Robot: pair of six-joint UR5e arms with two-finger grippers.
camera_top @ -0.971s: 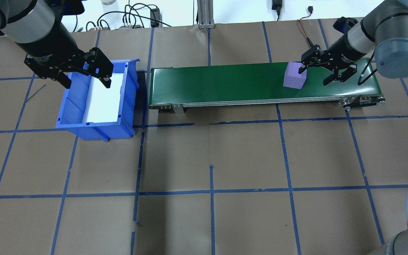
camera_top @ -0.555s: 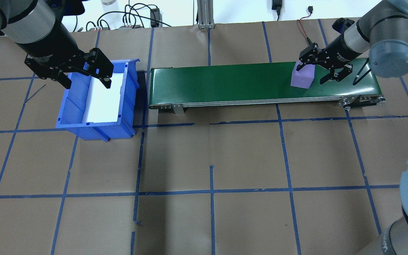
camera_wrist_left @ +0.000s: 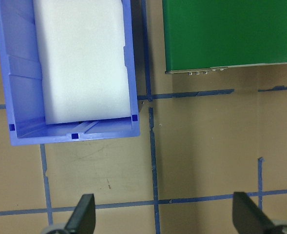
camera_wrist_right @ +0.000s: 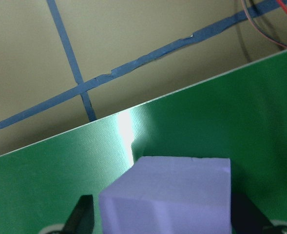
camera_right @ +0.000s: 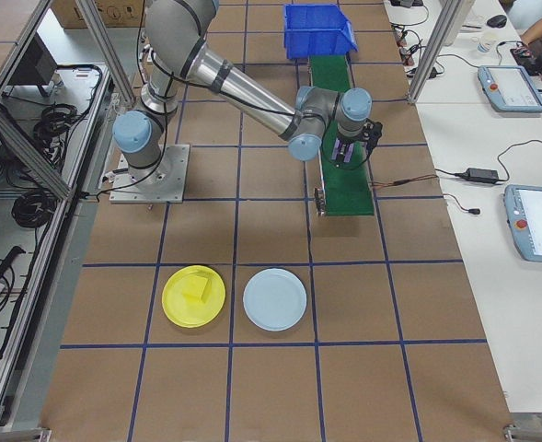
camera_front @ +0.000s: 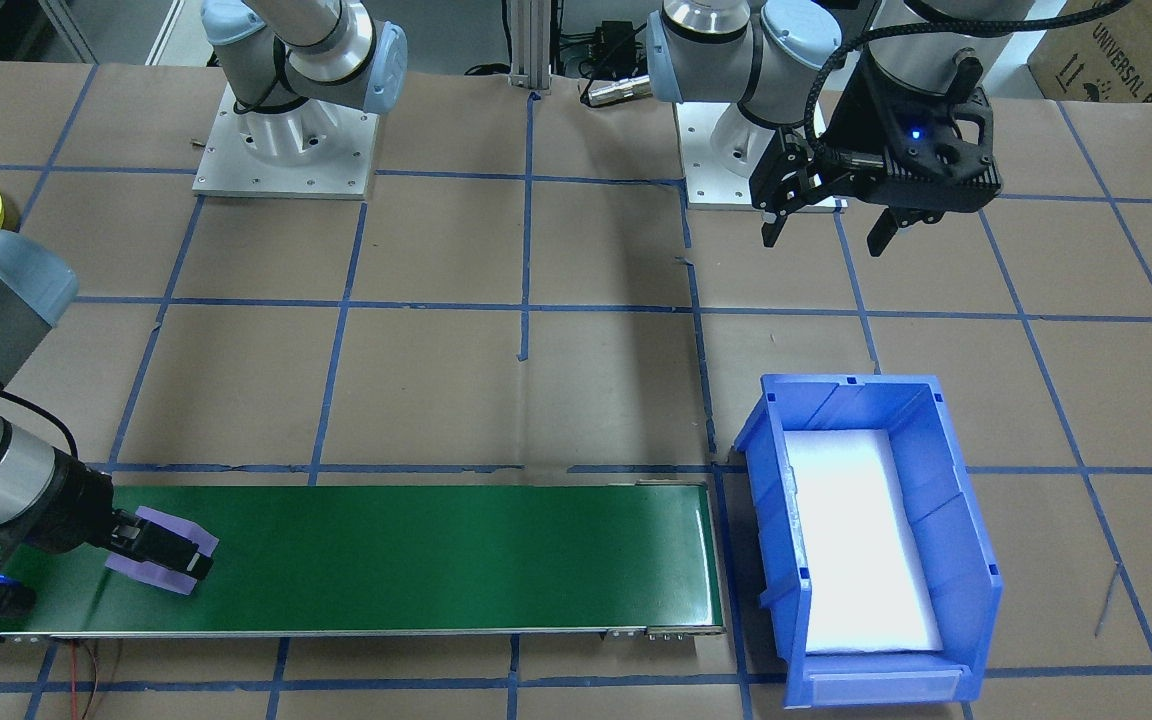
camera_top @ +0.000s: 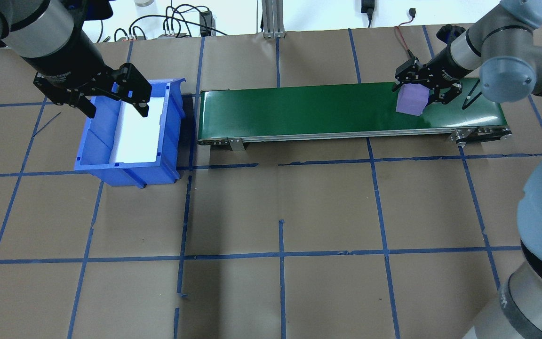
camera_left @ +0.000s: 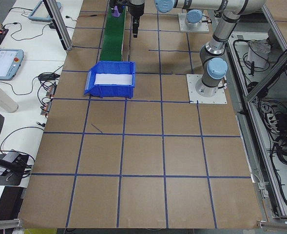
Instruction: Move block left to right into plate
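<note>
Desk (camera_top: 271,212) paper, gridded with blue tape, carries everything. Next in size is the green belt (camera_top: 299,110), running from beside the bin to the robot's right. The blue bin (camera_top: 111,155) stands at the belt's left end and holds only a white foam slab (camera_top: 137,134) that covers its floor. Well apart from the belt, in the right side view, a yellow plate (camera_right: 171,308) lies just beside a pale blue plate (camera_right: 274,299); the yellow one holds a small yellow piece (camera_right: 195,290), too small to make out clearly. In the front view only an edge of the yellow plate shows, cut off at the frame's side.

The purple block (camera_top: 412,100) sits on the belt near its right end. The right gripper (camera_top: 420,87) reaches down over it, fingers (camera_wrist_right: 83,214) set on either side and pressed against its faces, narrowed to the block's width. In the right wrist view the block's lower part is cut off by the frame.

The left gripper (camera_top: 113,101) hangs above the bin's far end with its fingers (camera_wrist_left: 82,214) spread wide, holding nothing and touching nothing.
</note>
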